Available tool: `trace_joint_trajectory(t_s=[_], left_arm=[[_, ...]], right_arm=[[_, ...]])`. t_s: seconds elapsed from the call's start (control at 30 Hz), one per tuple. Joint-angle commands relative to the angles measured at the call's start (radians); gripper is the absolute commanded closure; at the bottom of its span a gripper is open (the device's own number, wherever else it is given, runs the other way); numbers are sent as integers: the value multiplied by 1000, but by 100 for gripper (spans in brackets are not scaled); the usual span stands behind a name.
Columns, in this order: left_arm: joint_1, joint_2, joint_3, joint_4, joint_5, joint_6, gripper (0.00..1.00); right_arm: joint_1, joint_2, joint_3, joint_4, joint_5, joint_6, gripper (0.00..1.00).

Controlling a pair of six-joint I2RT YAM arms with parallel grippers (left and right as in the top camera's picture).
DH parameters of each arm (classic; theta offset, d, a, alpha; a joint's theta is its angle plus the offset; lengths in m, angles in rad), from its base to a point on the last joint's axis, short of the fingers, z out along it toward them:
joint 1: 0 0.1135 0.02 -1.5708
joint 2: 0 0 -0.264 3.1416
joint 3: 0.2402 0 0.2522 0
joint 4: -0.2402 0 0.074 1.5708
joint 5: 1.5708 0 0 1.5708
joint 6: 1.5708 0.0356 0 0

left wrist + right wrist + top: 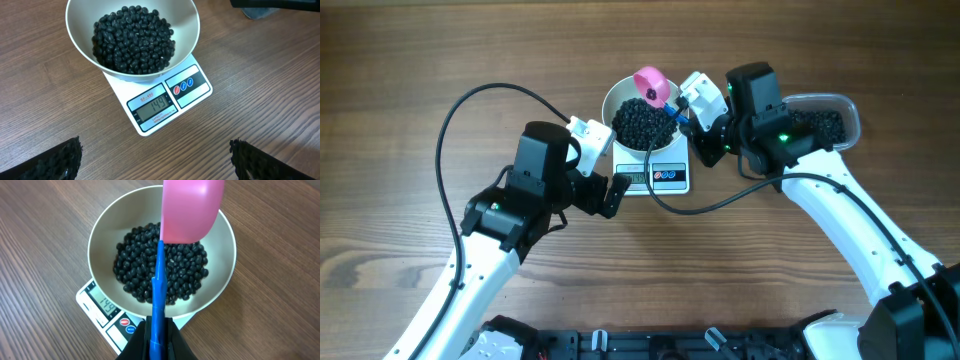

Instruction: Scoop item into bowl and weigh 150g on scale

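**Overhead view.** The bowl (611,101) sat on the scale (657,179) at upper centre of the frame, with the item (640,124) heaped inside it. My right gripper (682,112) was just beside the bowl's right rim, closed on the blue handle of a pink scoop (651,85). The scoop's head hung over the bowl's upper rim. The right arm reached in from the lower right, its wrist bent back toward frame centre. A clear tub (848,108) holding more beans lay behind that wrist at the upper right. The left gripper (603,172) stood below and left of the bowl, near the scale's left edge, and touched nothing.

**Left wrist view.** The scale's display (152,107) read 149. The two finger pads (57,162) showed at the frame's lower corners, spread wide and empty, well apart from the scale.

**Right wrist view.** The handle (159,287) ran straight up the frame from the shut jaws at the bottom edge. Its long axis crossed the heap, and the head was tipped over the far rim at top centre. I could not tell whether any beans were left in the scoop.

**Judgement.** I judged the load a shade short of target. The next move belonged to the right arm, which was the nearer one and already held the scoop. It called for a small top-up from the tub.
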Motion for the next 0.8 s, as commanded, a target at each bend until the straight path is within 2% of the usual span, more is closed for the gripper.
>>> trace_joint_trajectory(t_s=[0.0,0.77], left_arm=[[-3,8,-5,0,8,11,0],[-3,8,-5,0,9,11,0]], right_arm=[[4,9,-2,14,-19,47,96],[3,9,-2,32,-19,44,96]])
